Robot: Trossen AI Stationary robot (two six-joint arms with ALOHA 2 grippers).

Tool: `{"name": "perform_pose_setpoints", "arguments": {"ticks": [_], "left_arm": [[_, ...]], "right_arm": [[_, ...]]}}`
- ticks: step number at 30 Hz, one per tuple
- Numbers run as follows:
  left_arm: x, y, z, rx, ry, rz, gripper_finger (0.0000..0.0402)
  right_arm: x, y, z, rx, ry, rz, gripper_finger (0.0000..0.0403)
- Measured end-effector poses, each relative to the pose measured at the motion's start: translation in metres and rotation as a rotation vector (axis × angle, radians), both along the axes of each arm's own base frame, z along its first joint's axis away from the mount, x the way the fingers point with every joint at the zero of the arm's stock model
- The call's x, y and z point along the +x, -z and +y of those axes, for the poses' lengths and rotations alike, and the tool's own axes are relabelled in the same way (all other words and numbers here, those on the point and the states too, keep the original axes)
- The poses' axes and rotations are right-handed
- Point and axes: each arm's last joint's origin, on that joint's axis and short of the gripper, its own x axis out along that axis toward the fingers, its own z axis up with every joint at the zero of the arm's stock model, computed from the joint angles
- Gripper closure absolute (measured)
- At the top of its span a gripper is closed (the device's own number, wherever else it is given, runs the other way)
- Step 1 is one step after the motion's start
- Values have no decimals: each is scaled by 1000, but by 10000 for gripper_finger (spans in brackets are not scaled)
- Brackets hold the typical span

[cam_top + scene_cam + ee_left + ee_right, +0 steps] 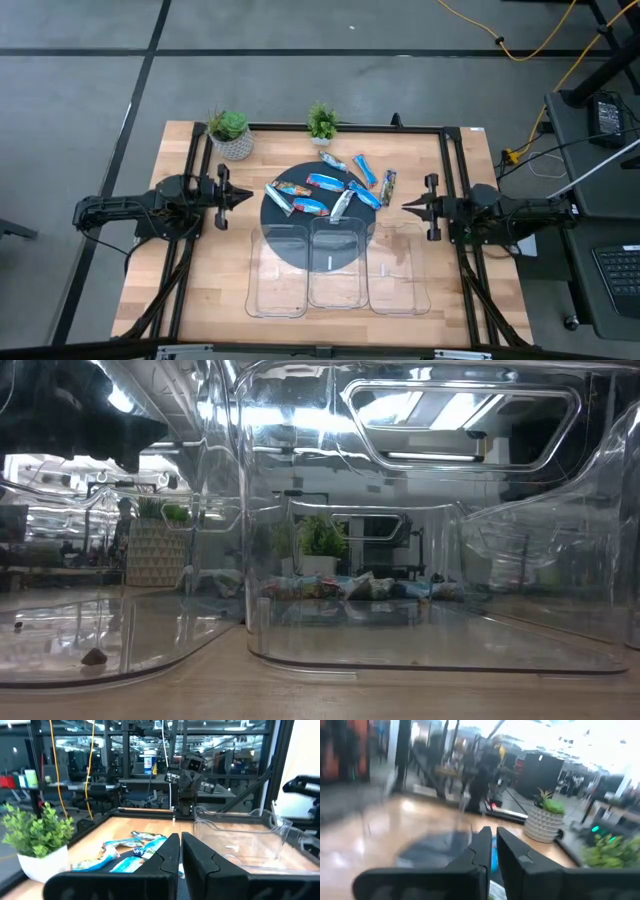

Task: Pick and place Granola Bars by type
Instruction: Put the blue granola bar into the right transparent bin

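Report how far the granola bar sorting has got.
Nothing looks done: the three clear plastic trays look empty, and the shiny blue and silvery granola bars lie on and beside the dark round mat. Nothing is in hand: the left gripper and right gripper sit at the table's sides, fingers nearly together. All the sorting remains.

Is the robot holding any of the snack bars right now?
No. The left gripper and right gripper are both shut on nothing, beside the shiny blue granola bars on the table.

Overhead view straight down, low view level through clear trays (420, 560), wrist views facing inward, all sharing trays.
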Motion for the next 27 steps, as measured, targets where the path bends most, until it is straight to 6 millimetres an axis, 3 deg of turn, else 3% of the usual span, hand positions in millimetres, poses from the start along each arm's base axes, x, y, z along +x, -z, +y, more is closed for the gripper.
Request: {"name": "perform_pose_setpoints", "arguments": {"ticks": [7,27], "left_arm": [[0,0,0,-20,0,-3,395],[0,0,2,-26,-78,-2,393]], "right_arm": [[-2,-10,0,148,-22,-96,371],[-2,-11,-1,213,-8,-115,371]]}}
